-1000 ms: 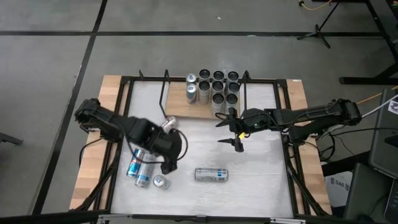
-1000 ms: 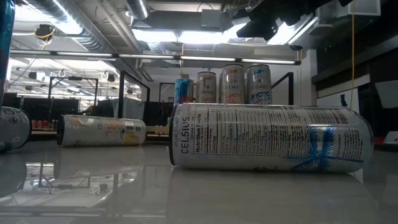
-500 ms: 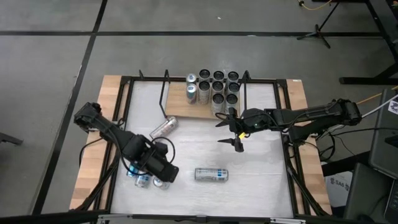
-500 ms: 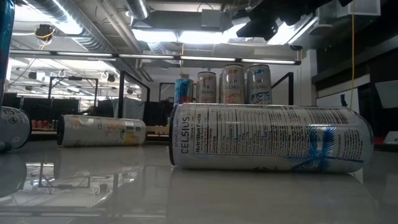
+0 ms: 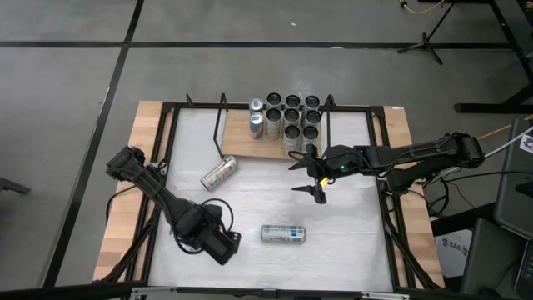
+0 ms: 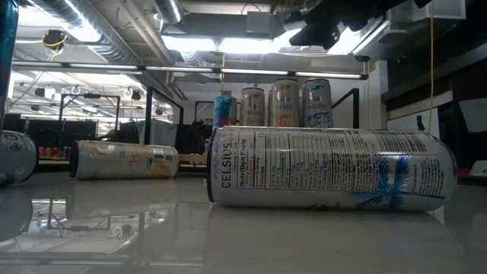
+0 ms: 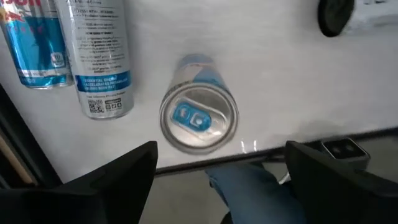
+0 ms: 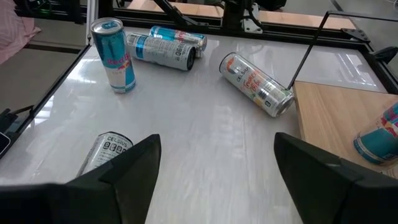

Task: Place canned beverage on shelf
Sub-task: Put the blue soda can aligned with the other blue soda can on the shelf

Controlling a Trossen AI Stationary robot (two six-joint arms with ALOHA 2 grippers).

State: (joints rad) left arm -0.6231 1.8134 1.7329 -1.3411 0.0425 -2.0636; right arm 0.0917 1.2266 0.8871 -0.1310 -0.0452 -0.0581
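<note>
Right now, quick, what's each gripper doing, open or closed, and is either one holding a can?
Left gripper: open, holding nothing, over an upright can.
Right gripper: open, holding nothing, beside the shelf.

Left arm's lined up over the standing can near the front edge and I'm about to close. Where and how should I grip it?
Grip the upright can around its round sidewall, below the rim, coming straight down from above. The left gripper is already above it with fingers open. Two lying cans sit close to one side, so keep the fingers clear of them.
</note>
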